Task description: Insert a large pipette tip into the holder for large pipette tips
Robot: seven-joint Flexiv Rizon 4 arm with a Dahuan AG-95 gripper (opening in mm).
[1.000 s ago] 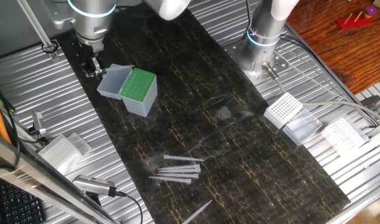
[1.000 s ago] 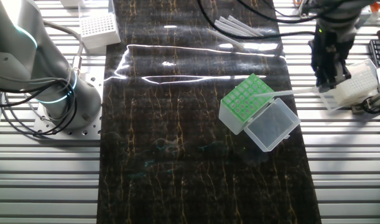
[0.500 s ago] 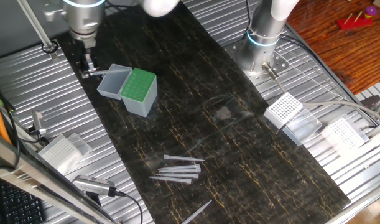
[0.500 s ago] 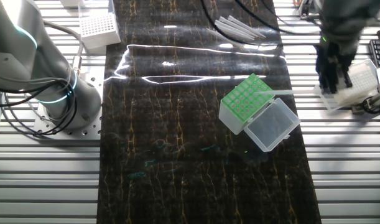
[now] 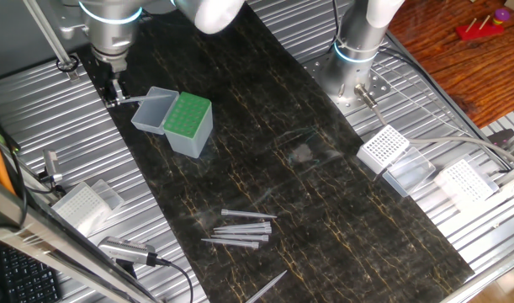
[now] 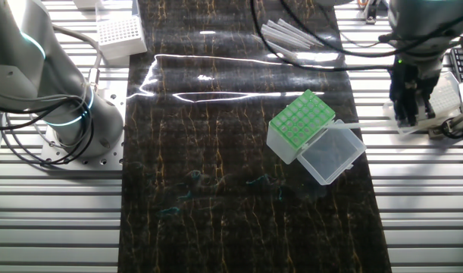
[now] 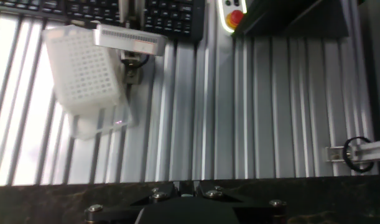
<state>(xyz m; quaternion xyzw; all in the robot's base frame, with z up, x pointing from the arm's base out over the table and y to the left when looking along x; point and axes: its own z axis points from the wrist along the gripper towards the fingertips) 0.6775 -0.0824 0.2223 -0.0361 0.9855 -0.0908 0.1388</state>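
My gripper [image 5: 111, 91] is shut on a large pipette tip [image 5: 135, 99], holding it level just left of the holder [image 5: 189, 114], a box with a green perforated top and its clear lid [image 5: 151, 109] open. In the other fixed view the gripper [image 6: 408, 114] is right of the holder [image 6: 298, 121], and the tip [image 6: 360, 121] points at it, its thin end over the lid [image 6: 333, 152]. In the hand view the gripper [image 7: 185, 185] shows shut at the bottom edge. Several loose tips [image 5: 240, 229] lie on the dark mat.
White-grid racks stand at the right [image 5: 383, 148] and front left [image 5: 80, 206] of the table. The front-left rack [image 7: 84, 68] lies on the ribbed metal, near a keyboard. A second arm's base [image 5: 353, 63] stands at the back.
My gripper has moved sideways away from the holder over the ribbed table edge, carrying the tip, whose thin end has drawn back from the green top to over the lid.
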